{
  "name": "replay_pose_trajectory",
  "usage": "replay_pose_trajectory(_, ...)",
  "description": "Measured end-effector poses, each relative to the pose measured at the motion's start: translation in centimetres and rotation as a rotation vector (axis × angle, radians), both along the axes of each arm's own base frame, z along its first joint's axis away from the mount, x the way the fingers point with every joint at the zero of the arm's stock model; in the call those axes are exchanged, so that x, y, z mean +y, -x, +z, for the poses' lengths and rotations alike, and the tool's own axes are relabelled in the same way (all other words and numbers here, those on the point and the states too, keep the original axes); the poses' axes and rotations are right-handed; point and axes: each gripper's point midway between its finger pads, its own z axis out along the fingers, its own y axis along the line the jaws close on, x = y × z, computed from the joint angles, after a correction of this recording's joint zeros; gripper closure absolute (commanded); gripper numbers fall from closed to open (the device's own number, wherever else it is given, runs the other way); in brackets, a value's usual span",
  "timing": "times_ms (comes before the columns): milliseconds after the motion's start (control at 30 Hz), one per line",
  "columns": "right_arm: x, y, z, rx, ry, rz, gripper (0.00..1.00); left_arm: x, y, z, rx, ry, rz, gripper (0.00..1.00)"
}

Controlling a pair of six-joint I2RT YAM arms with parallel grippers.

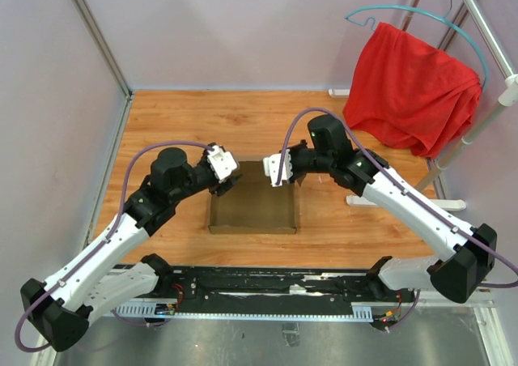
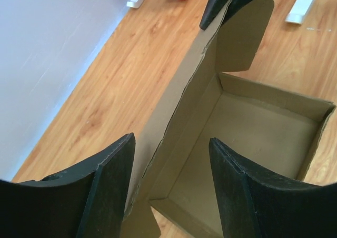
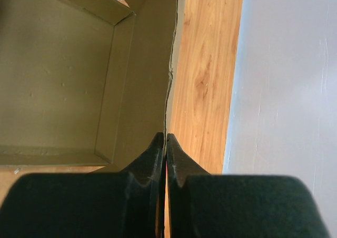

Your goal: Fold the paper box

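The paper box (image 1: 252, 212) is a shallow brown cardboard tray in the middle of the wooden table. Its far panel (image 2: 184, 109) stands upright. My right gripper (image 3: 166, 140) is shut on the thin top edge of that panel (image 3: 150, 64), at the box's far right end (image 1: 279, 172). My left gripper (image 2: 171, 164) is open at the far left end (image 1: 222, 185), one finger on each side of the same panel without touching it. The right gripper's dark fingertips (image 2: 224, 3) show at the far end of the panel in the left wrist view. The box floor (image 2: 258, 132) is bare.
A red cloth (image 1: 413, 87) hangs on a teal hanger from a metal rack at the back right. The rack's white foot (image 1: 409, 202) lies on the table right of the box. Grey walls enclose the left and far sides.
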Motion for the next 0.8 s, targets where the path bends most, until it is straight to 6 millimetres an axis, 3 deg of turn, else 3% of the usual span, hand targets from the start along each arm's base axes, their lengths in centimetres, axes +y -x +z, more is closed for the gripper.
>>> replay_pose_trajectory(167,0.2,-0.3,0.2,0.004,0.023,0.045,0.99,0.2,-0.6,1.2,-0.067,-0.001,0.03,0.41)
replay_pose_trajectory(267,0.4,-0.3,0.1,0.009,0.032,0.067,0.99,0.5,-1.4,1.8,-0.107,-0.004,0.058,0.52)
replay_pose_trajectory(367,0.6,-0.6,0.1,0.017,0.034,0.076,0.95,0.5,-2.3,1.2,-0.111,-0.03,0.079,0.7)
replay_pose_trajectory(500,0.6,-1.2,0.0,0.023,0.036,0.059,0.64,0.2,-3.0,-0.3,-0.09,-0.073,0.085,0.98)
replay_pose_trajectory(600,0.4,-1.6,0.2,0.025,0.027,0.03,0.55,0.2,-3.2,-0.2,-0.107,-0.088,0.088,1.0)
replay_pose_trajectory(667,0.4,-2.2,0.8,0.006,0.001,0.003,0.31,0.2,-3.3,-0.2,-0.111,-0.089,0.09,1.0)
replay_pose_trajectory(800,-0.4,-2.5,1.7,0.001,-0.066,-0.08,0.15,0.2,-3.8,-0.1,-0.116,-0.092,0.11,1.0)
